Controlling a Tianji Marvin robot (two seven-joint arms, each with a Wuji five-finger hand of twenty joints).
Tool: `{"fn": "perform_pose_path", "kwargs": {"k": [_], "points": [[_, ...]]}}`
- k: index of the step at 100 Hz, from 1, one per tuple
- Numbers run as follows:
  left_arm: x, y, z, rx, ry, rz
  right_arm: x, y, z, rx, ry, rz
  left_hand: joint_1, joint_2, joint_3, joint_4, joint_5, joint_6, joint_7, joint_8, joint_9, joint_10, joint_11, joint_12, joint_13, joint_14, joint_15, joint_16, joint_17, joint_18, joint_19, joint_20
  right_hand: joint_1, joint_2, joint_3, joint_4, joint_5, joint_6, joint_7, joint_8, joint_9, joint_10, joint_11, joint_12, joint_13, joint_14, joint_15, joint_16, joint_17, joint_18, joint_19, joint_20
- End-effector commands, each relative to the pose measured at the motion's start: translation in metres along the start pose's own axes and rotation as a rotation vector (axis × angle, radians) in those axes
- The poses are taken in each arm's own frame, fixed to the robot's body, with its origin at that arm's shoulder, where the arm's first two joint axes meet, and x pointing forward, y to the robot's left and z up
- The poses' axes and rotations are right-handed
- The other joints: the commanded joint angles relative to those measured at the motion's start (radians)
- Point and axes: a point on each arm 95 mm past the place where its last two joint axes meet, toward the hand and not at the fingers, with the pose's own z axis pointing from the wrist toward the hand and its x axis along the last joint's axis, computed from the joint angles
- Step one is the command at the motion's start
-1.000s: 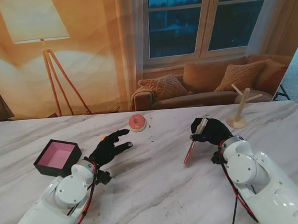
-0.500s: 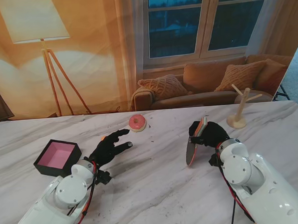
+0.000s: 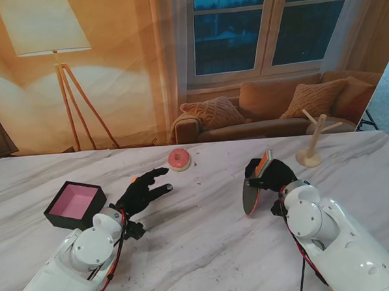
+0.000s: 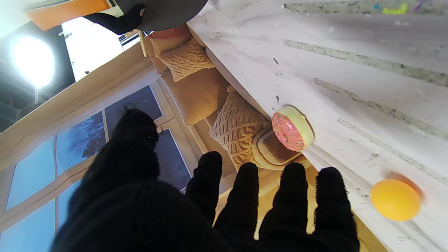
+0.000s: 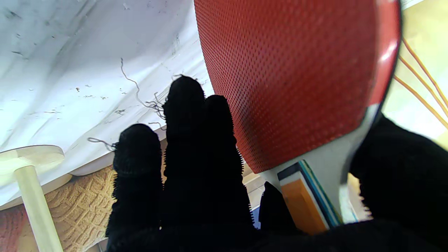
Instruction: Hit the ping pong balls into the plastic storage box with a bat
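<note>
A: From the stand camera, where do things lie?

B: The right hand [image 3: 269,173] has its fingers clamped on the handle of the bat [image 3: 251,196], blade hanging down toward the worktop [image 3: 206,249] right of the middle. The left hand [image 3: 141,190] holds nothing, fingers apart and stretched out. The ping pong ball [image 3: 169,187] sits just behind its knuckles, left of centre. The black box with the pink lining [image 3: 75,204], which I take for the storage box, stands near the left edge. A pink doughnut [image 3: 179,159] lies toward the far edge and a small wooden stand [image 3: 311,139] toward the far right corner.

A: And the left wrist camera?

B: Spread gloved fingers [image 4: 245,196] gripping nothing, the orange ball [image 4: 395,199] resting on the worktop just beside them, the doughnut [image 4: 292,127] farther on at the worktop's edge.

A: The right wrist?

B: The red pimpled rubber of the blade [image 5: 290,80] fills much of the top of the frame; fingers [image 5: 185,140] and thumb close around the handle [image 5: 302,201] where it meets the blade.

A: How will it all handle?

B: The ball is likely very light and lively, so a gentle tap should do; harder and it may skip past the box. The bat is stiff, and the handle is the right place to hold it.
</note>
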Motion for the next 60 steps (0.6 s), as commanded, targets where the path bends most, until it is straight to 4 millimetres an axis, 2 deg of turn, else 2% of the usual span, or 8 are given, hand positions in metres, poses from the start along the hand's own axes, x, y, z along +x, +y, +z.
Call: {"fn": "perform_pose_path", "kwargs": {"k": [1, 12, 23, 42, 60], "points": [[0.0007, 0.0028, -0.0004, -0.013, 0.003, -0.006, -0.0083, -0.0153, -0.0015, 0.035, -0.035, 0.006, 0.018, 0.020, -0.032, 0.012, 0.030, -0.021, -0.008, -0.010, 0.024, 0.004, -0.023, -0.011, 0.011, 0.001, -0.009, 0.001, -0.014, -0.004, -0.015, 0.017, 0.101, -0.025, 0.086, -0.055, 0.086, 0.056, 0.047, -0.029, 0.032, 0.001, 0.009, -0.018, 0.033, 0.011, -0.013, -0.014, 0.028, 0.012, -0.003, -0.028], [0.0008, 0.0026, -0.0005, -0.012, 0.002, -0.006, -0.0090, -0.0173, -0.0012, 0.011, -0.042, 0.030, 0.019, 0.020, -0.033, 0.012, 0.030, -0.022, -0.008, -0.010, 0.024, 0.004, -0.023, -0.011, 0.011, 0.001, -0.009, 0.001, -0.014, -0.004, -0.014, 0.017, 0.162, -0.011, 0.091, -0.051, 0.155, 0.104, 0.082, -0.051, 0.111, 0.006, 0.014, -0.023, 0.078, 0.011, -0.025, -0.030, 0.076, 0.008, -0.006, -0.056], [0.0008, 0.0026, -0.0006, -0.012, 0.002, -0.007, -0.0094, -0.0196, -0.0023, -0.011, -0.043, 0.061, 0.019, 0.021, -0.035, 0.012, 0.029, -0.023, -0.008, -0.010, 0.024, 0.003, -0.023, -0.010, 0.012, 0.001, -0.009, 0.001, -0.014, -0.004, -0.013, 0.018, 0.210, 0.008, 0.082, -0.047, 0.202, 0.124, 0.106, -0.075, 0.172, 0.009, 0.007, -0.030, 0.118, 0.006, -0.036, -0.046, 0.118, 0.000, -0.008, -0.088], [0.0007, 0.0026, -0.0008, -0.014, 0.001, -0.008, -0.0079, -0.0236, -0.0044, -0.063, -0.055, 0.141, 0.020, 0.021, -0.037, 0.012, 0.030, -0.023, -0.008, -0.010, 0.024, 0.003, -0.023, -0.010, 0.012, 0.001, -0.008, 0.002, -0.014, -0.003, -0.013, 0.019, 0.207, 0.031, 0.066, -0.047, 0.230, 0.172, 0.122, -0.103, 0.243, 0.036, 0.036, -0.035, 0.198, 0.014, -0.018, -0.056, 0.200, 0.011, 0.022, -0.124], [0.0008, 0.0021, -0.0008, -0.013, 0.002, -0.007, -0.0041, -0.0228, -0.0059, -0.099, -0.066, 0.228, 0.020, 0.022, -0.038, 0.012, 0.030, -0.023, -0.008, -0.010, 0.025, 0.004, -0.023, -0.010, 0.012, 0.002, -0.008, 0.002, -0.014, -0.003, -0.013, 0.019, 0.235, 0.069, 0.044, -0.043, 0.230, 0.191, 0.127, -0.112, 0.264, 0.048, 0.057, -0.039, 0.224, 0.011, 0.002, -0.059, 0.225, 0.016, 0.052, -0.137]]}}
